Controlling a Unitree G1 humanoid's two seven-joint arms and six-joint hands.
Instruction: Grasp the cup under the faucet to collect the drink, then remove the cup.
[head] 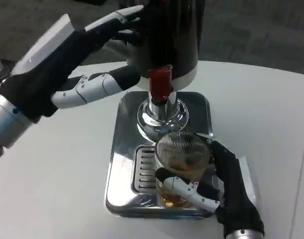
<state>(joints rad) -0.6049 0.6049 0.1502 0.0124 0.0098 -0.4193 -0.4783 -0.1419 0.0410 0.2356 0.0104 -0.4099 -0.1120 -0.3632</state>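
Gripping the cup [181, 167] from its right side, the right robot hand [226, 191] has its white-and-black fingers [191, 191] wrapped across the front of the glass, low on its wall, with the black palm pressed against the side. The cup is clear, ribbed, and is held upright above the slotted drip grate [142, 169] of the polished steel tray [122, 149], directly below the chrome faucet [161, 112]. Amber drink fills the lower part of the cup.

Above the faucet sits a red tap lever [160, 82], mounted on the front of the dark dispenser body [174, 35] with its pale band at the base. The left robot hand [87, 59] reaches in from the upper left: its upper fingers rest against the dispenser's left side, while a lower finger [99, 87] stretches toward the red lever, its tip just beside it; whether it touches cannot be told.

The tray rests on the white table [52, 169], and grey floor shows beyond the table's far edge.
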